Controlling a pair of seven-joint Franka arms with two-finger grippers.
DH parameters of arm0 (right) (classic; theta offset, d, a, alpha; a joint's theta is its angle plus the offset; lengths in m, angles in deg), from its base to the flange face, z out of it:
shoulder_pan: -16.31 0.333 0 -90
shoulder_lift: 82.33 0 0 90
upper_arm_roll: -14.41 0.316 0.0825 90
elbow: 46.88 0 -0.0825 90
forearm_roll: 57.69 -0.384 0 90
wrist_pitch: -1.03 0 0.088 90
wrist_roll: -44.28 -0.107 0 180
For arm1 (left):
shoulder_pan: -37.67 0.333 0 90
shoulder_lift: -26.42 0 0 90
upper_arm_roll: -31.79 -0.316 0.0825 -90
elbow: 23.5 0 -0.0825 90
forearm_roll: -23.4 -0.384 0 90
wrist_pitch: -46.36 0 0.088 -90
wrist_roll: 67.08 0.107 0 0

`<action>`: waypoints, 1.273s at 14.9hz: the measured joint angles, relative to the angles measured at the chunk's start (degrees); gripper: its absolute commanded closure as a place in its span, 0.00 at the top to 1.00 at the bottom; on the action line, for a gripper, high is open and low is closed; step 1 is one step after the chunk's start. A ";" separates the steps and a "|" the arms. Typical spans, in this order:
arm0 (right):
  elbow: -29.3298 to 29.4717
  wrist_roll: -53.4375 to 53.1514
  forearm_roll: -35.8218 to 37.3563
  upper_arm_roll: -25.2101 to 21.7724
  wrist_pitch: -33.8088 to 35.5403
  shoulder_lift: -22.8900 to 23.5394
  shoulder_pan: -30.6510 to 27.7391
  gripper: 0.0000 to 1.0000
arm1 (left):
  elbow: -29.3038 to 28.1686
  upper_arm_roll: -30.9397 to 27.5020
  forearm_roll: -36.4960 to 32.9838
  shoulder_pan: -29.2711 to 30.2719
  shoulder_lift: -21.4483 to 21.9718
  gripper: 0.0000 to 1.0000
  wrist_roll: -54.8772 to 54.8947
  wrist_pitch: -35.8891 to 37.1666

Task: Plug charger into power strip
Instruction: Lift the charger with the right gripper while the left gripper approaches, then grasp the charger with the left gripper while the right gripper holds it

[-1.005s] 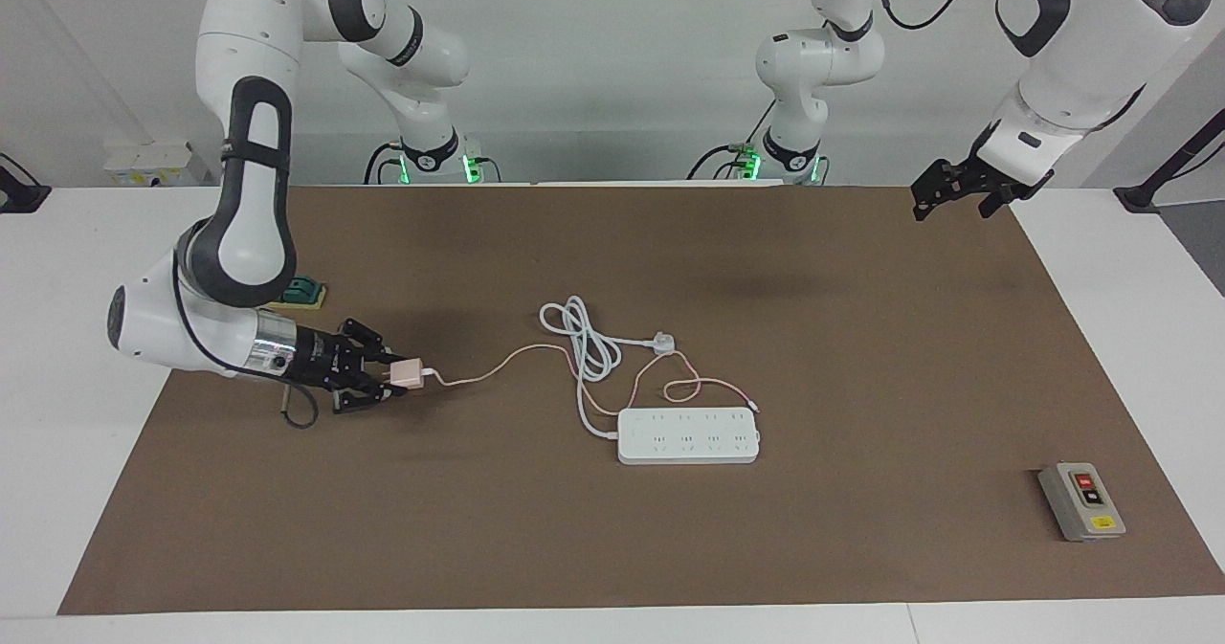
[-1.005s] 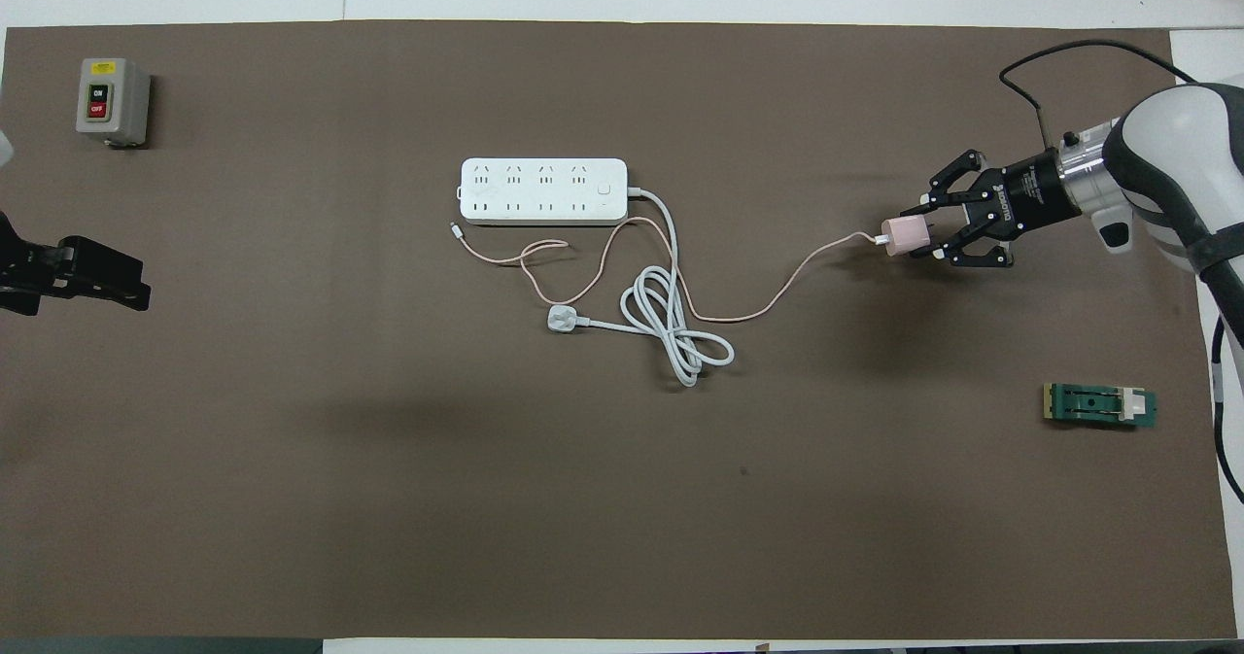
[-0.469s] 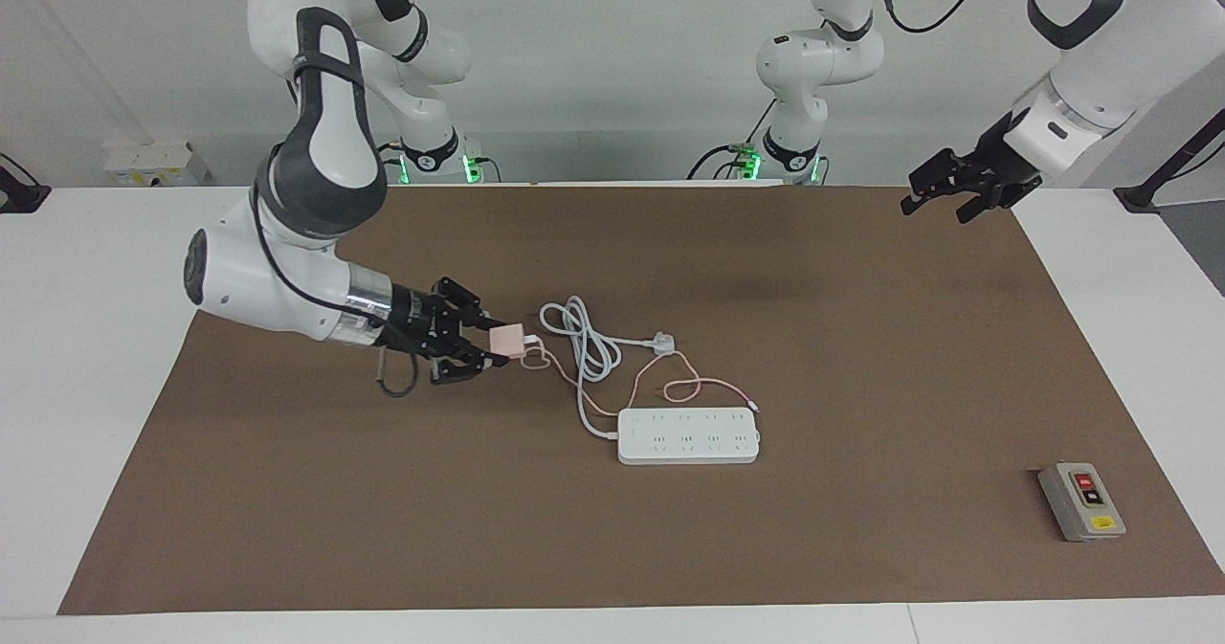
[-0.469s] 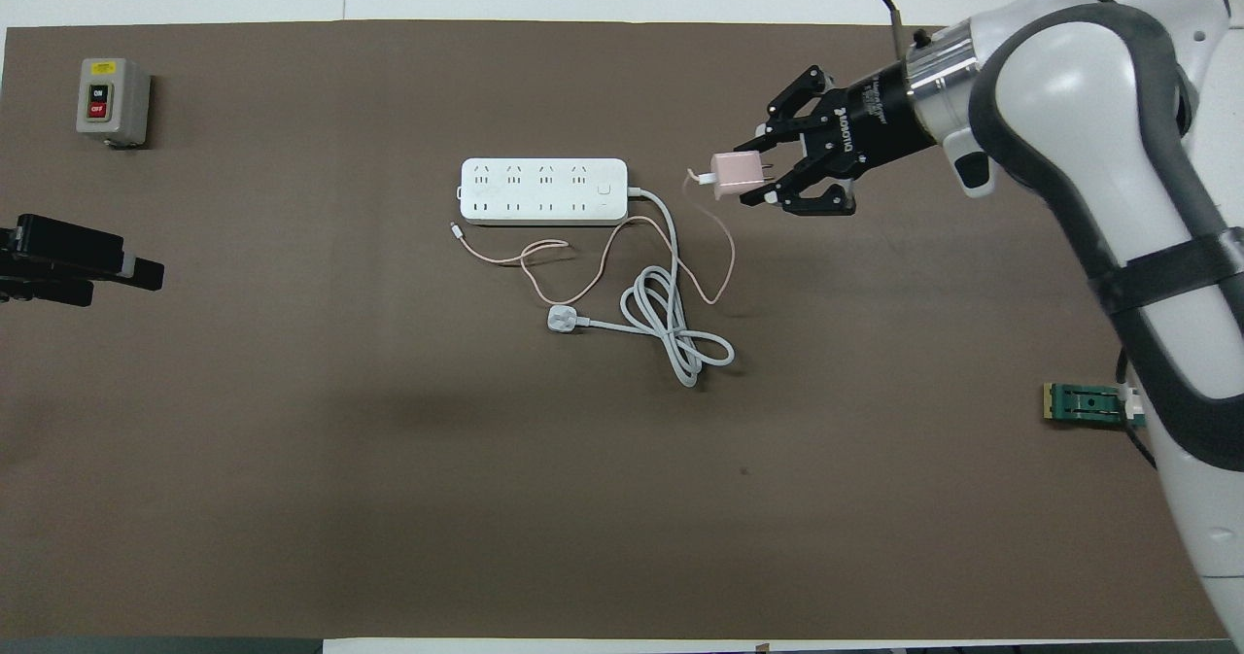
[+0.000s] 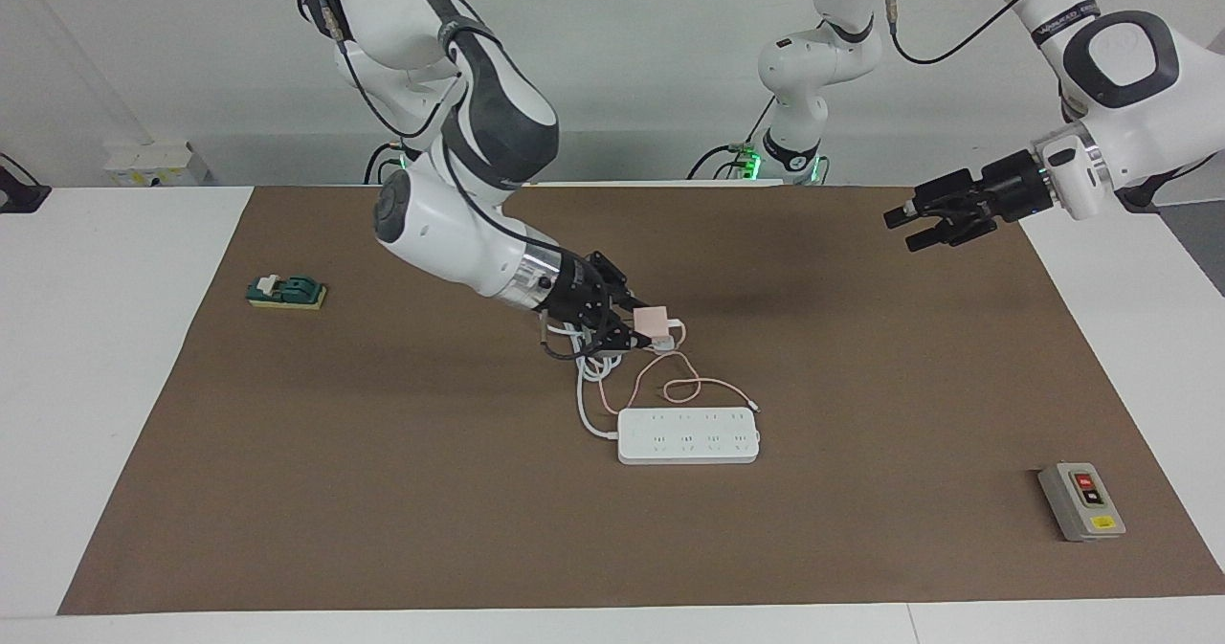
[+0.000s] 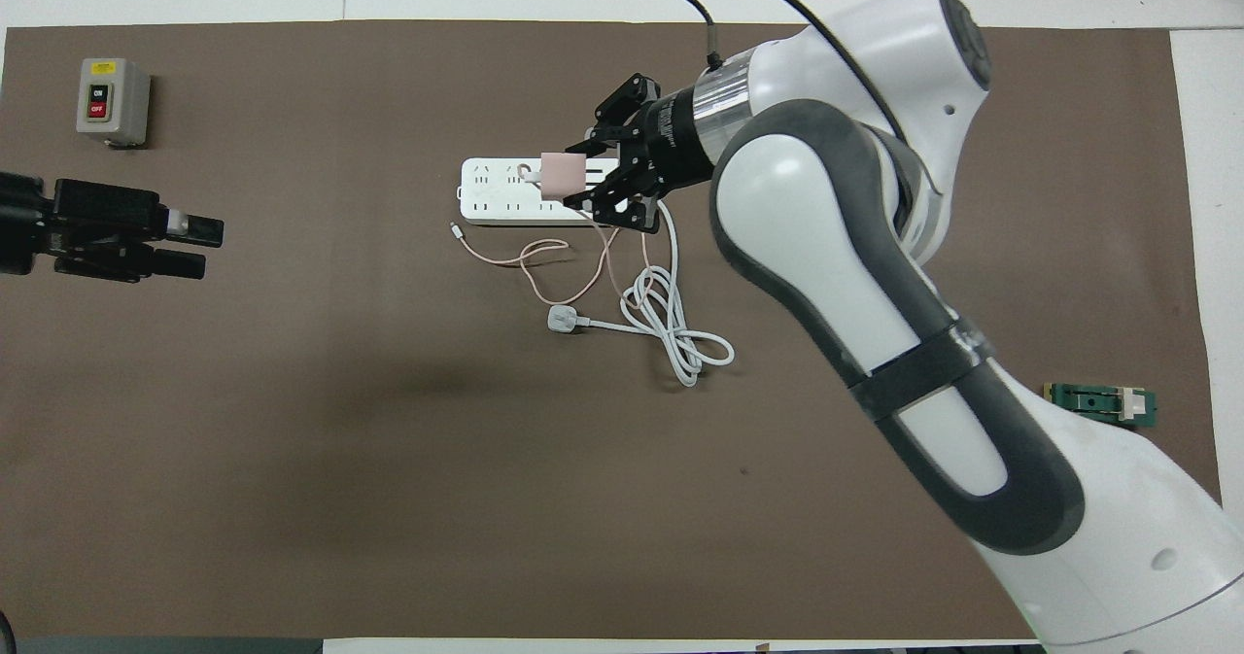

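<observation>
Pink and cube-shaped, the small wall charger [image 5: 654,319] is pinched between the fingertips of the right gripper [image 5: 639,325], held up in the air; in the facing view it hangs over the coiled thick white cord [image 5: 595,366] and the white three-pin plug, on the side of the strip nearer to the robots, while from overhead the charger [image 6: 561,175] covers part of the strip. Its thin pink cable [image 5: 670,384] drops from the cube and loops over the brown table mat [image 5: 383,491] just beside the strip, with its free end lying on the mat. The long white multi-socket power strip [image 5: 689,436] lies flat near the middle of the mat with its rows of outlet holes facing up and nothing plugged in. The right arm reaches in high from its base, its black gripper tilted toward the strip. The left gripper [image 5: 909,227] waits in the air over the mat's edge at the left arm's end of the table, well apart from the strip, its fingers spread and holding nothing. A grey box with red and black buttons [image 5: 1081,501] sits near the mat's corner at that same end, farther from the robots. A small green block [image 5: 285,291] lies toward the right arm's end of the mat.
</observation>
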 measured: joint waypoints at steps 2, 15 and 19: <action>0.00 -0.88 0.00 -0.01 -3.33 0.67 2.73 0.00 | -3.84 0.30 6.45 -1.02 -0.74 1.00 5.15 -2.52; -0.02 -1.95 0.00 -0.08 -9.15 3.14 7.46 0.00 | -12.89 0.57 26.47 -10.21 -6.77 1.00 18.11 -13.50; -0.02 -1.95 0.00 -0.09 -9.15 3.18 7.46 0.00 | -12.59 0.63 28.26 -11.80 -7.38 1.00 19.72 -15.60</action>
